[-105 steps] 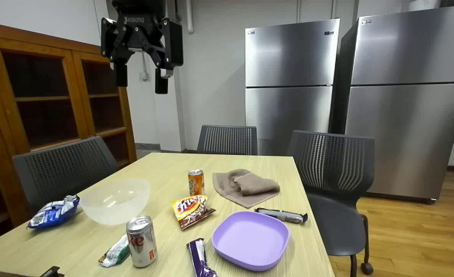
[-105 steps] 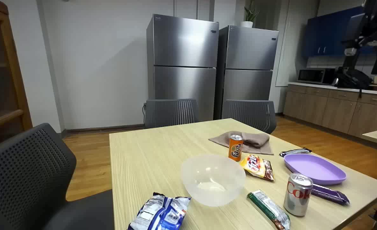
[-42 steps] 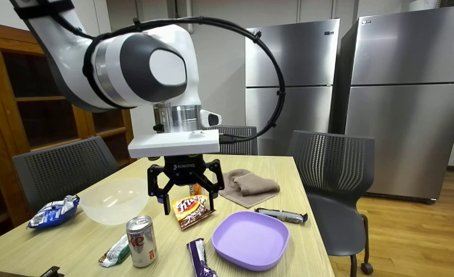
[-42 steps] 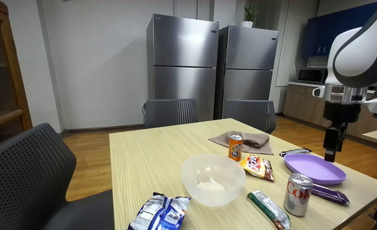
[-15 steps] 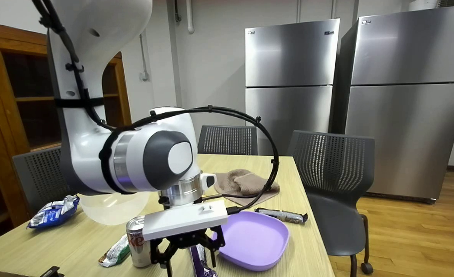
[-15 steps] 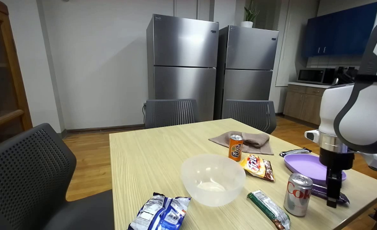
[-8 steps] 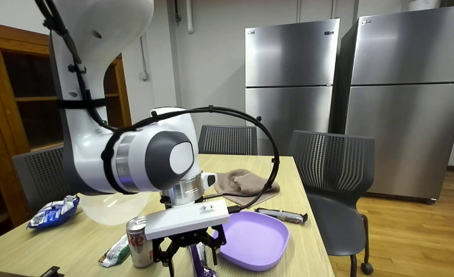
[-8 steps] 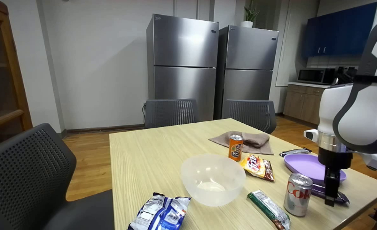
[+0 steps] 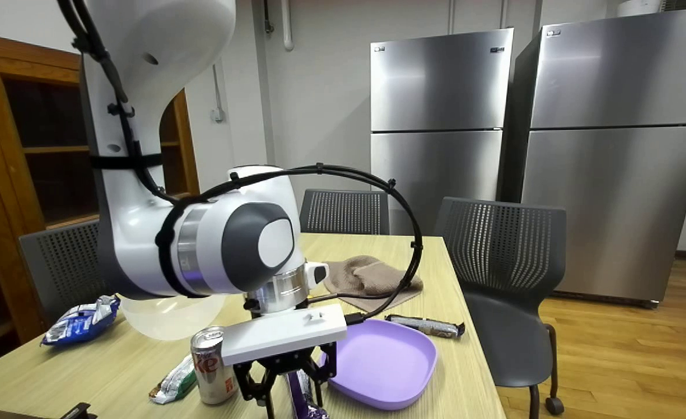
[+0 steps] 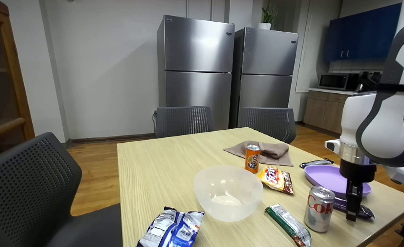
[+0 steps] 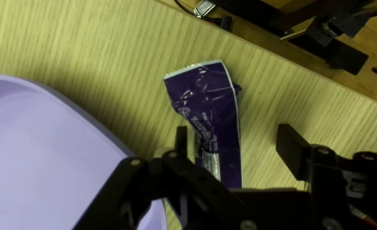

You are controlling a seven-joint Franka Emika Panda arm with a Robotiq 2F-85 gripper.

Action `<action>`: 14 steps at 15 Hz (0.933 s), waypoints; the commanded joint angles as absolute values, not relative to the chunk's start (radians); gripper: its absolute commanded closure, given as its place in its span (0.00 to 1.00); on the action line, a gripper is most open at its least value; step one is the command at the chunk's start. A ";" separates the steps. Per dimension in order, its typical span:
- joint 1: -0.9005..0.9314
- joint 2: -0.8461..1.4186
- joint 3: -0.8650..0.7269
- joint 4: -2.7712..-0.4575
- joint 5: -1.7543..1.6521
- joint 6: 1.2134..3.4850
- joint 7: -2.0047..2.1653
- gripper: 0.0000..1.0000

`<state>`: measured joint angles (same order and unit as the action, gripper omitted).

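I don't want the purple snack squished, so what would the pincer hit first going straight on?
Probably the wood-grain tabletop: the pincer points down, fingers astride the purple snack bar. Exact height is unclear.

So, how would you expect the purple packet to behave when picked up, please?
The purple packet may be slippery, given its glossy sheen. Its thin, flattened end would probably flex. Lying flat, it seems unlikely to roll.
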<state>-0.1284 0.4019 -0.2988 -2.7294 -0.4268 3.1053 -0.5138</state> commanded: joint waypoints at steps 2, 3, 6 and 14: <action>-0.110 0.421 -0.311 -2.719 -0.435 3.132 -0.486 0.66; -0.109 0.422 -0.312 -2.719 -0.435 3.133 -0.486 0.73; -0.098 0.419 -0.316 -2.723 -0.437 3.134 -0.485 0.95; -0.168 0.315 -0.269 -2.759 -0.423 3.107 -0.515 0.96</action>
